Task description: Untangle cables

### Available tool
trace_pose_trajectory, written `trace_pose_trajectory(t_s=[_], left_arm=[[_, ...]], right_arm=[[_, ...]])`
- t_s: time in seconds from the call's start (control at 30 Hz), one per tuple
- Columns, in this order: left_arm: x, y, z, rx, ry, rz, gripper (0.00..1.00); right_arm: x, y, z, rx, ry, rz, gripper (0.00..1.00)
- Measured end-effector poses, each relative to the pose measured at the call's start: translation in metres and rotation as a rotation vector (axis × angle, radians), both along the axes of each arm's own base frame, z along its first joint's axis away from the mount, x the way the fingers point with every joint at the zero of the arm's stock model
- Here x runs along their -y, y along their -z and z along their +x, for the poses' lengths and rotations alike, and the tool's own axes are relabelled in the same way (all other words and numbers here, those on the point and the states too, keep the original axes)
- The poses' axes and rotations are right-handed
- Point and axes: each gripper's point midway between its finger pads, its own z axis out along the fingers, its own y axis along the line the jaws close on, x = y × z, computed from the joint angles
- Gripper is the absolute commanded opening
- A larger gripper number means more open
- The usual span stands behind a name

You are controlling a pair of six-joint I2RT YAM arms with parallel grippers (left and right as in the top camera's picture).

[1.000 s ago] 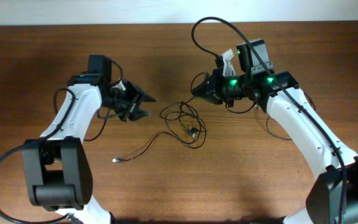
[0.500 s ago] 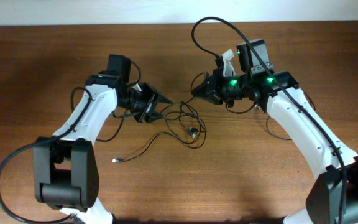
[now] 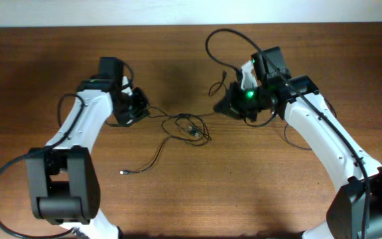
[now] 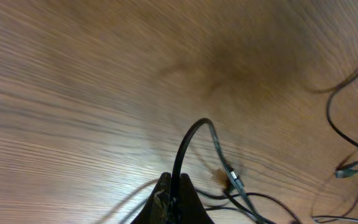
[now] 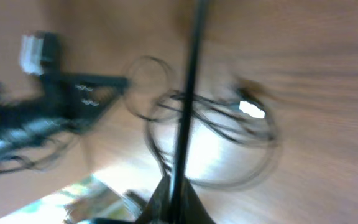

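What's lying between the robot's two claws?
A loose tangle of thin black cables on the brown wooden table, stretching from the left gripper to the right gripper; the overhead view shows it.

You see the cables (image 3: pixel 190 126) lying in a loose knot on the brown wooden worktop (image 3: pixel 244 192), about midway between the two arms. Your left end effector (image 3: pixel 140 108) sits just left of the knot, fingers together, with a thin strand running from its tip into the tangle. Your right end effector (image 3: pixel 225 106) faces it from the other side, likewise closed, a strand leading to it. One loose tail curves down-left to a small plug (image 3: pixel 123 172), well apart from both.
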Motion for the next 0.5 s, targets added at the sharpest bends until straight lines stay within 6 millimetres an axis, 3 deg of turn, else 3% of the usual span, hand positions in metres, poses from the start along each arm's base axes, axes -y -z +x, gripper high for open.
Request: trace_pose_trajectory(t_s=[0.07, 0.17, 0.27, 0.33, 0.5], left_arm=[[-0.031, 0.001, 0.003, 0.016, -0.027, 0.028, 0.00], [-0.057, 0.002, 0.003, 0.015, -0.071, 0.045, 0.00], [-0.081, 0.005, -0.003, -0.010, -0.121, 0.058, 0.00], [-0.090, 0.004, -0.004, -0.011, -0.145, 0.043, 0.00], [-0.087, -0.009, 0.002, 0.071, -0.082, -0.102, 0.00]], right_arm=[[0.023, 0.020, -0.011, -0.050, 0.023, -0.149, 0.04], [0.053, 0.038, -0.019, -0.078, 0.059, -0.333, 0.04], [0.072, 0.043, -0.021, -0.074, 0.065, -0.442, 0.04], [0.082, 0.028, -0.020, -0.068, 0.057, -0.485, 0.04], [0.111, -0.039, -0.002, 0.048, 0.124, -0.610, 0.04]])
